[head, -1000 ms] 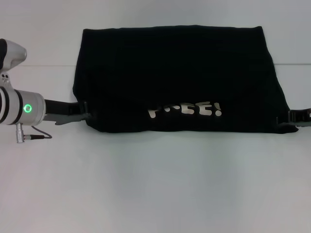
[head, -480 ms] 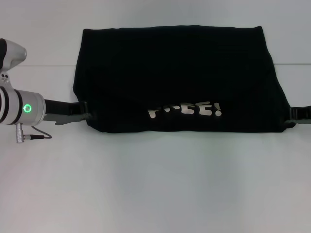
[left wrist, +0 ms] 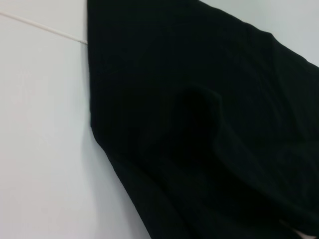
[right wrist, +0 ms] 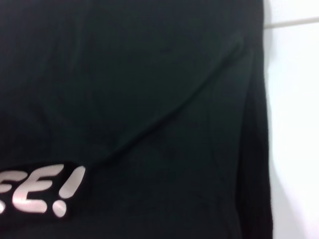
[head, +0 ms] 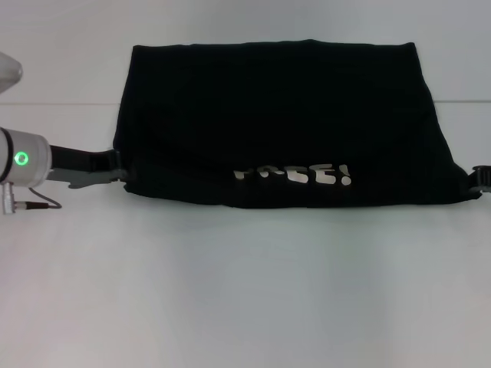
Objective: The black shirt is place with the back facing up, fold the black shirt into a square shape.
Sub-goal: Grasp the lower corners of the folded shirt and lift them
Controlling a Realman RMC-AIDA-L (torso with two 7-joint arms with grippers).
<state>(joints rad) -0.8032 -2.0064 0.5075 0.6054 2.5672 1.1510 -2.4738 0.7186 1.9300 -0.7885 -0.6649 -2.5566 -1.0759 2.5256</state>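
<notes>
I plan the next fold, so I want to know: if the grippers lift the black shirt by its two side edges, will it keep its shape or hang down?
The black shirt would probably sag in the middle: it is soft cloth, lying in loose folds and creases on the table. The folded layers might also slide apart, since nothing visible holds them together. It seems light for its size.

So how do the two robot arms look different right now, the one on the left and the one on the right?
The left gripper shows with its silver arm and green light; the right gripper only peeks in at the picture's edge. The left one sits slightly higher than the right. Both are at the near corners of the black shirt on the white table.
</notes>
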